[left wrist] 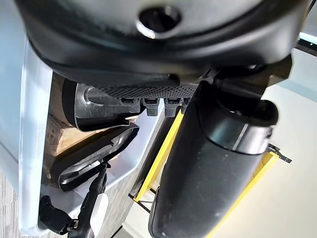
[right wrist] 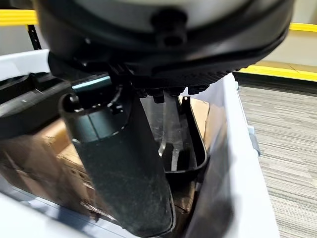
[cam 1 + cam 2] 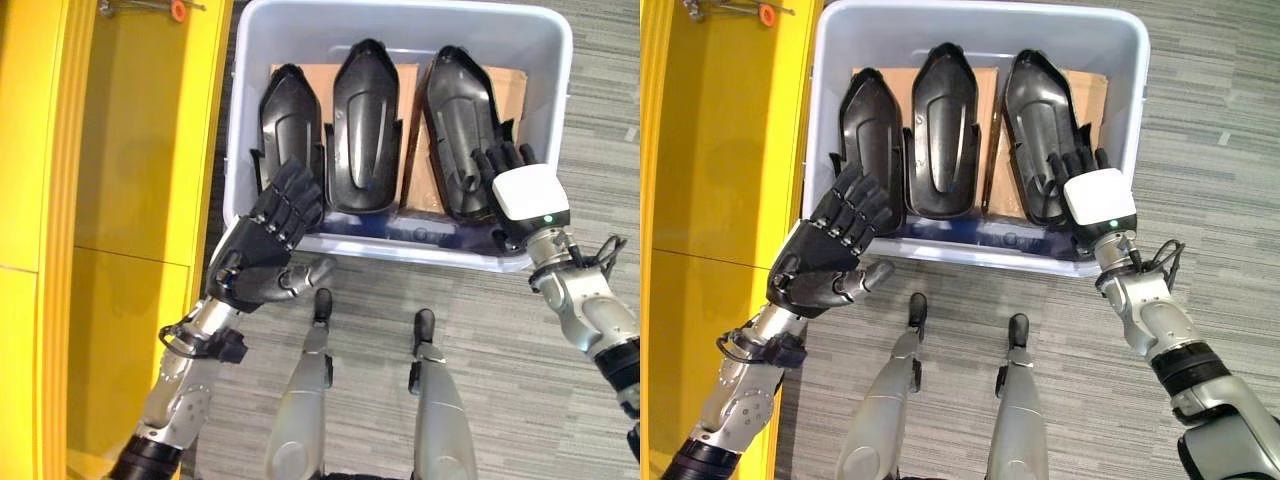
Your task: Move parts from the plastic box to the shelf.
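On grey striped carpet beside a yellow shelf (image 3: 120,200), the plastic box (image 3: 400,20) is holding three stiff, light-looking, glossy black parts; the right hand (image 3: 525,200) is reaching its straight fingers (image 3: 500,160) over the right-hand part (image 3: 455,120), whose raised rim just past the fingertips looks the surest hold, while the left hand (image 3: 265,245) is hovering loosely open at the near wall.

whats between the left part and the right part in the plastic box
A third black part, the middle part, stands between the left part and the right part in the plastic box, clearest in the left eye view.
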You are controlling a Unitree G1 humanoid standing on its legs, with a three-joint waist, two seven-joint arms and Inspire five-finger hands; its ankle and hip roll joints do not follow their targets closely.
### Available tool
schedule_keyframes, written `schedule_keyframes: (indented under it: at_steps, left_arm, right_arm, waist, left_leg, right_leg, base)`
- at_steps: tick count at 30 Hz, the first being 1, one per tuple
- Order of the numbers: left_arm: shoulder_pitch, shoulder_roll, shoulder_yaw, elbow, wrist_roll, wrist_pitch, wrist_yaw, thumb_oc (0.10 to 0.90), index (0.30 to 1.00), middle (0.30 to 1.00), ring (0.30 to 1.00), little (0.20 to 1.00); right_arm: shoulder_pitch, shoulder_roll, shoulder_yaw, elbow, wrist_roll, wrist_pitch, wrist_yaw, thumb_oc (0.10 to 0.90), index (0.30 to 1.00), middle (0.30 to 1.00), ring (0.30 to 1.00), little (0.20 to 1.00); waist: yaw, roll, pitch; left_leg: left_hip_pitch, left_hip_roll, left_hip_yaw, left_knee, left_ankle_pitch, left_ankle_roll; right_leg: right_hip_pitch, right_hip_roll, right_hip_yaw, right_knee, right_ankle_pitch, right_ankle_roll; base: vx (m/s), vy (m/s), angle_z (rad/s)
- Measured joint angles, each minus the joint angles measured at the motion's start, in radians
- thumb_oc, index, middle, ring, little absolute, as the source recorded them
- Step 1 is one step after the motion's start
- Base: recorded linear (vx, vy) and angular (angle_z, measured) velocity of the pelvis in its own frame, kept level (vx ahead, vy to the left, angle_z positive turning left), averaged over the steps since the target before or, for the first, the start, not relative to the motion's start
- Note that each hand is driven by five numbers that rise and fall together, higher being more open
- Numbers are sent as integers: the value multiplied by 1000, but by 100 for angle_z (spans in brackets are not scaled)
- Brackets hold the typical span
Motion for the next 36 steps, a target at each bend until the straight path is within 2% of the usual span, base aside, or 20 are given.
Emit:
schedule_keyframes:
  at_steps: [9, 12, 18, 19, 21, 25, 27, 32, 34, 36]
  left_arm:
    - [-16, -3, -14, 5, 1, 5, -2, 900, 1000, 1000, 1000, 1000]
    - [-33, -2, -32, 14, 1, 6, -5, 900, 1000, 1000, 1000, 1000]
    - [-44, -5, -55, 65, 10, 5, -7, 900, 1000, 1000, 1000, 1000]
    - [-47, -5, -59, 72, 11, 5, -6, 900, 1000, 1000, 1000, 1000]
    - [-50, -6, -65, 80, 12, 4, -8, 900, 1000, 1000, 1000, 1000]
    - [-43, -9, -72, 90, 31, 0, -13, 900, 1000, 1000, 1000, 1000]
    - [-42, -14, -73, 94, 31, -1, -30, 900, 1000, 1000, 1000, 1000]
    - [-27, -55, -81, 87, 27, 3, -115, 900, 1000, 1000, 1000, 1000]
    - [-15, -73, -87, 75, 27, 3, -119, 900, 1000, 1000, 1000, 1000]
    - [-15, -75, -109, 70, -12, 6, -123, 900, 1000, 1000, 1000, 1000]
  right_arm:
    - [-71, 57, 67, 84, 19, 5, -27, 900, 1000, 1000, 1000, 1000]
    - [-121, 106, 94, 239, 27, 12, -80, 900, 1000, 1000, 1000, 1000]
    - [-205, 159, 154, 408, -10, -2, -215, 900, 1000, 1000, 1000, 1000]
    - [-205, 159, 154, 412, -20, -3, -220, 873, 962, 962, 962, 962]
    - [-220, 160, 187, 440, -25, -1, -227, 400, 300, 300, 300, 300]
    - [-251, 176, 196, 454, 24, 14, -257, 400, 300, 300, 300, 300]
    - [-270, 217, 166, 464, 60, 31, -276, 400, 300, 300, 300, 300]
    - [-252, 211, 150, 476, 56, 52, -286, 400, 300, 300, 300, 300]
    - [-244, 206, 133, 481, 56, 27, -300, 400, 300, 300, 300, 300]
    - [-222, 190, 114, 513, 68, -53, -369, 400, 300, 300, 300, 300]
  waist:
    - [20, 14, 0]
    - [31, 18, 0]
    - [32, 28, -1]
    - [31, 28, -1]
    - [33, 31, -2]
    - [30, 44, -7]
    - [31, 51, -11]
    - [48, 106, -48]
    - [53, 118, -56]
    - [51, 124, -60]
  left_leg:
    - [-17, 0, -6, 0, 8, -3]
    - [-40, -2, -11, 0, 16, -7]
    - [-61, -2, -15, 1, 26, -11]
    - [-63, -2, -16, 1, 26, -12]
    - [-68, -2, -16, 1, 22, -10]
    - [-92, 1, -18, 0, 26, -16]
    - [-97, 4, -18, 0, 25, -16]
    - [-117, 20, -43, -1, 2, -24]
    - [-122, 19, -41, 4, 2, -23]
    - [-122, 15, -37, 21, 3, -22]
  right_leg:
    - [-23, -1, -3, 18, -4, -1]
    - [-56, -3, -7, 47, -13, -4]
    - [-95, -3, -7, 83, -19, -8]
    - [-100, -3, -7, 89, -21, -9]
    - [-114, -4, -7, 102, -28, -10]
    - [-161, -3, -6, 146, -40, -23]
    - [-179, -1, -7, 163, -42, -26]
    - [-193, 4, -47, 160, -27, -52]
    - [-191, 3, -48, 152, -27, -52]
    - [-176, -1, -46, 141, -26, -50]
  base:
    - [-1, -2, 0]
    - [-16, -11, 3]
    - [-8, -1, 1]
    - [-33, 15, 2]
    - [-17, 10, 1]
    - [-35, 1, -1]
    - [-35, -19, -6]
    - [-54, 6, 5]
    - [-25, 7, -6]
    - [-57, 6, 0]
